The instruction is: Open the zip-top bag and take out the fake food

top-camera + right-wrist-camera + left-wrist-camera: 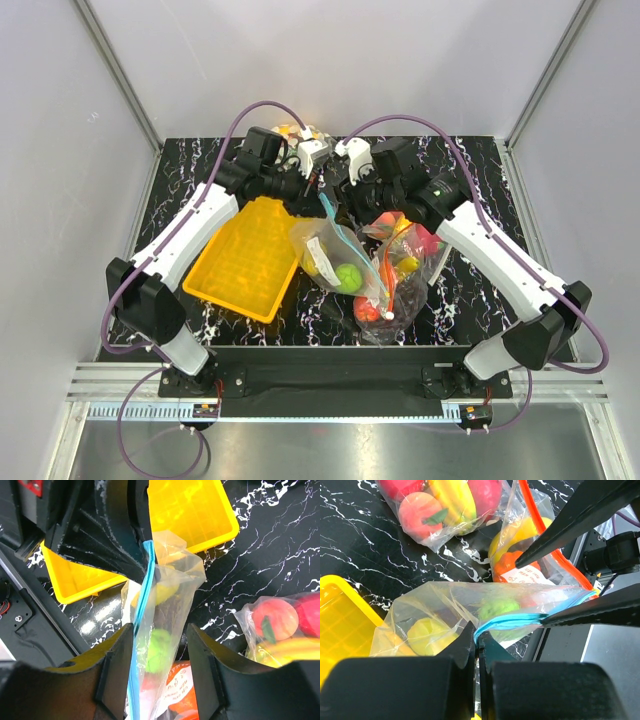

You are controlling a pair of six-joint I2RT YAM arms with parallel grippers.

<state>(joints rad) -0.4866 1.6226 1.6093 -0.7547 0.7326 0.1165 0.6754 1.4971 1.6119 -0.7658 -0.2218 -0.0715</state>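
Left wrist: left gripper [476, 639] pinches the blue strip [515, 622], probably the best hold on the floppy zip-top bag [435, 605] by the yellow tray [340, 615]; right gripper [160, 629] spread.

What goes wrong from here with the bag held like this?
1. The right gripper is open astride the whole small clear plastic zip-top bag; closing may clamp both lips of its blue zip strip together, not part them.
2. The left gripper pinches only one end of the strip; a pull may slip it.
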